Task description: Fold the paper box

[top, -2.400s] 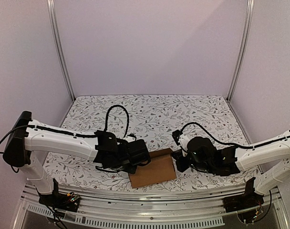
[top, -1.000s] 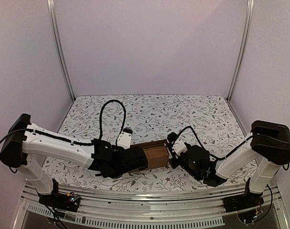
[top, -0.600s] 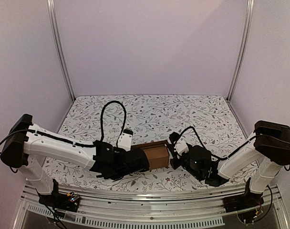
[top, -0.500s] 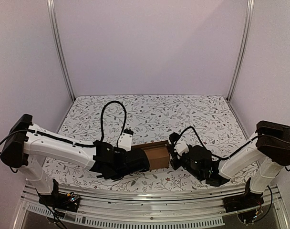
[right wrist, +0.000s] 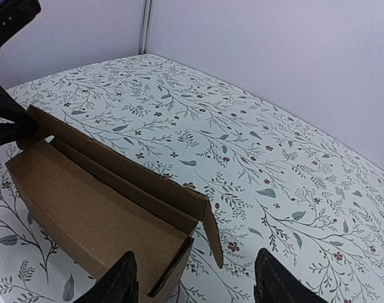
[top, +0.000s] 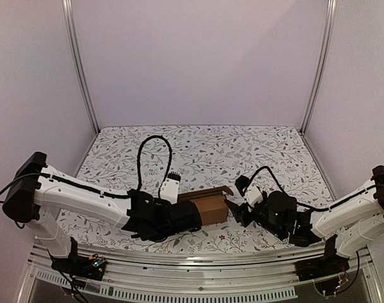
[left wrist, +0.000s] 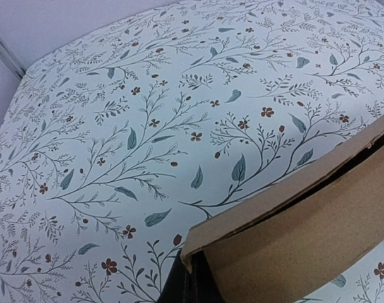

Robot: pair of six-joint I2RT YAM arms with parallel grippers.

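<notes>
one box (top: 208,206), half formed and open-topped, is held up at 6 o'clock above the table (top: 198,148). left gripper (left wrist: 189,287) pinches its 9 o'clock end; right gripper (right wrist: 198,279), parted and empty, hovers at 3 o'clock. likely next: tucking that loose end flap (right wrist: 211,235).

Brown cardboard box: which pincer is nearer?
Left. The left pincer is shut on the left end wall of the brown cardboard box; the right pincer stands open just off its right end, apparently not touching.

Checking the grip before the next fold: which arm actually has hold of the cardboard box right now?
The left one: the left fingers pinch the paper box by a wall at one end. The right fingers stand open, gripping nothing.
</notes>
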